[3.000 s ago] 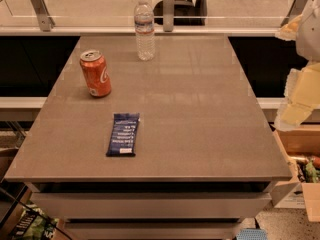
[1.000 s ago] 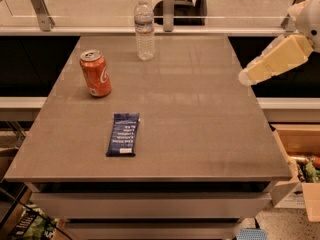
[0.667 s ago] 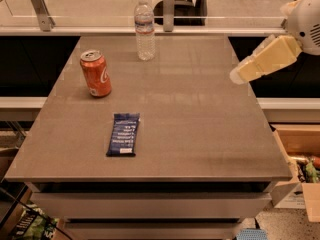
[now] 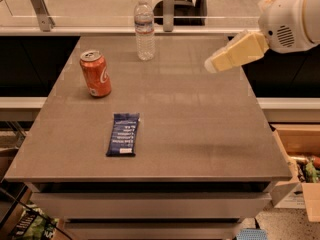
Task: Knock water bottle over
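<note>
The water bottle, clear ribbed plastic with a white cap and a white-blue label band, stands upright near the far edge of the grey table, left of centre. My gripper, a cream wedge on a white arm, reaches in from the upper right. It hovers above the table's far right part, well to the right of the bottle and apart from it. It holds nothing that I can see.
An orange soda can stands at the left of the table. A dark blue snack bar lies flat nearer the front. A glass rail with metal posts runs behind the table. An open cardboard box sits on the floor at the right.
My arm has swung in from the right edge and moved the gripper leftwards over the table, closer to the bottle. The bottle, can and snack bar have not moved.
</note>
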